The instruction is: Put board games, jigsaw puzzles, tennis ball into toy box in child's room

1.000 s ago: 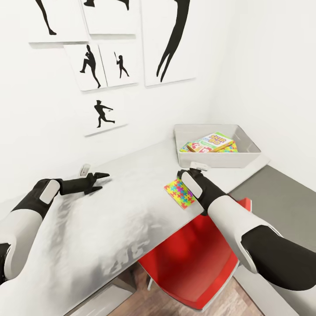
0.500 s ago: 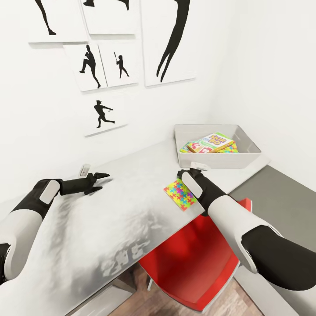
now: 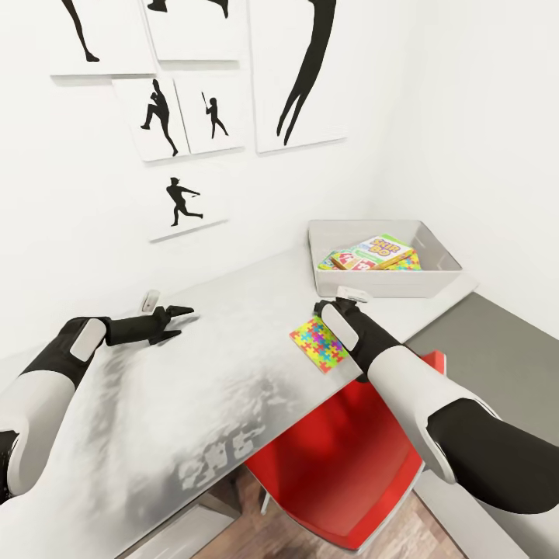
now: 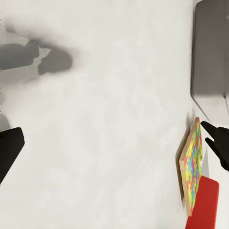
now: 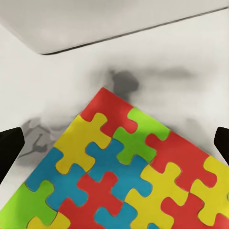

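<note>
Head view: the right gripper [image 3: 326, 309] hangs just above a jigsaw puzzle [image 3: 318, 342] lying flat near the front edge of the table [image 3: 155, 404]. Beyond it stands the toy box [image 3: 435, 281], holding board games [image 3: 374, 254] and a patterned corner that may be the other puzzle. The left gripper [image 3: 175, 320] rests apart, holding nothing; whether it is open I cannot tell.

Left wrist view: the puzzle [image 4: 193, 167] lies at the table edge, dark fingertips [image 4: 217, 143] just beside it.

Right wrist view: fingers [image 5: 9, 150] spread wide either side of the puzzle [image 5: 129, 167]. Being thin, it likely needs sliding over the edge to pinch.
</note>
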Controlling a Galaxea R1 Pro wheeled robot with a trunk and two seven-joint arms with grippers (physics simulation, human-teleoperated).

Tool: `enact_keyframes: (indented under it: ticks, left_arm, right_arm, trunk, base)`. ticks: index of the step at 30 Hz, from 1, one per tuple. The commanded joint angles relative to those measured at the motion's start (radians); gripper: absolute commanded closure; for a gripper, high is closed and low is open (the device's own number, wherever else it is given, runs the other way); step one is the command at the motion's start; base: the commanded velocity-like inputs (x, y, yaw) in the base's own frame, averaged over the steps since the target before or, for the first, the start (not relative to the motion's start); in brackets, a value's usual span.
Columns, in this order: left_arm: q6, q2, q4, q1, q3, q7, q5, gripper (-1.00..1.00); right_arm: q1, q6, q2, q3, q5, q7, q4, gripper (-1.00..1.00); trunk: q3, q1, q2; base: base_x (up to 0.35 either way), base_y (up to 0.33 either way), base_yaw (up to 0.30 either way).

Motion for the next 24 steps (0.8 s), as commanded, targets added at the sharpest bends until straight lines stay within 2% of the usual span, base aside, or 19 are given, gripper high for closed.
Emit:
enact_keyframes:
  ticks: [1, 6, 12, 24]
  left_arm:
    - [0.004, 0.000, 0.000, -0.001, 0.004, -0.005, -0.005, -1.00]
    - [0.004, 0.000, 0.000, 0.000, 0.004, -0.005, -0.005, -1.00]
    - [0.004, 0.000, 0.000, 0.000, 0.004, -0.005, -0.004, -1.00]
    - [0.004, 0.000, 0.000, 0.000, 0.004, -0.005, -0.004, -1.00]
  right_arm:
    - [-0.001, 0.005, -0.001, 0.007, -0.006, -0.007, -0.001, -1.00]
    - [-0.001, 0.005, -0.001, 0.007, -0.006, -0.007, 0.000, -1.00]
    - [-0.001, 0.005, -0.003, 0.007, -0.006, -0.007, 0.000, -1.00]
    - [-0.001, 0.005, -0.003, 0.008, -0.005, -0.007, 0.000, -1.00]
  trunk:
    - [-0.001, 0.000, -0.001]
    - [-0.001, 0.000, -0.001]
    - [-0.020, 0.023, -0.043]
    - [-0.020, 0.023, -0.043]
  base:
    - [0.000, 0.000, 0.000]
    - [0.000, 0.000, 0.000]
    - [0.000, 0.000, 0.000]
    - [0.000, 0.000, 0.000]
